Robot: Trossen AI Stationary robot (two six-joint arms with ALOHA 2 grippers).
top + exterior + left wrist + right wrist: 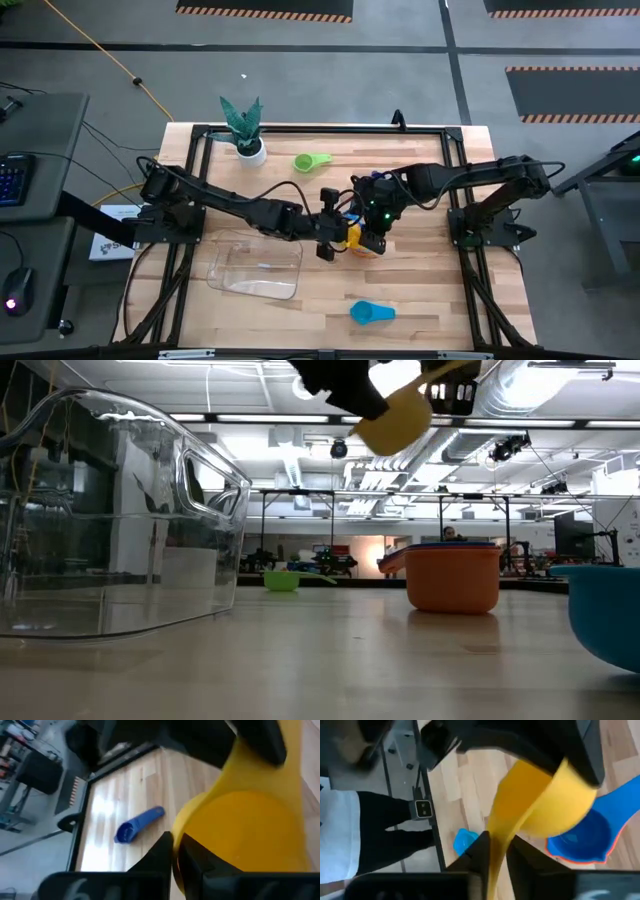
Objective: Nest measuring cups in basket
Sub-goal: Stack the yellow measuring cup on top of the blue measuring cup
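Light blue cup (371, 312) is noted nearest the front edge of the table (440, 300), right of centre and lying alone. Clear basket (256, 268) is seen left of centre, apparently holding no cups. A green cup (311, 161) lies at the far side, near a potted plant (245, 130). At table centre both arms meet: the yellow cup (395, 422) is held up off the wood, above and just left of an orange cup (453, 578), inside which a dark blue cup (582, 837) sits. The left gripper (330, 238) is judged to be shut on the yellow cup's bowl side, its fingers (165, 851) pressed close at the rim. The right gripper (372, 237) is seen with its fingers slightly open around the yellow handle in the right wrist view. With two grippers on one small cup, a transfer is judged to be in hand. Risks: if one gripper releases before the other holds firmly, the cup could drop and roll; if both pull while clamped, the handle could twist or slip out. A crooked lowering onto the orange-and-blue stack could jam the cup on the rim or knock the stack over. The stack stands outside the basket, so a later carry could spill it.
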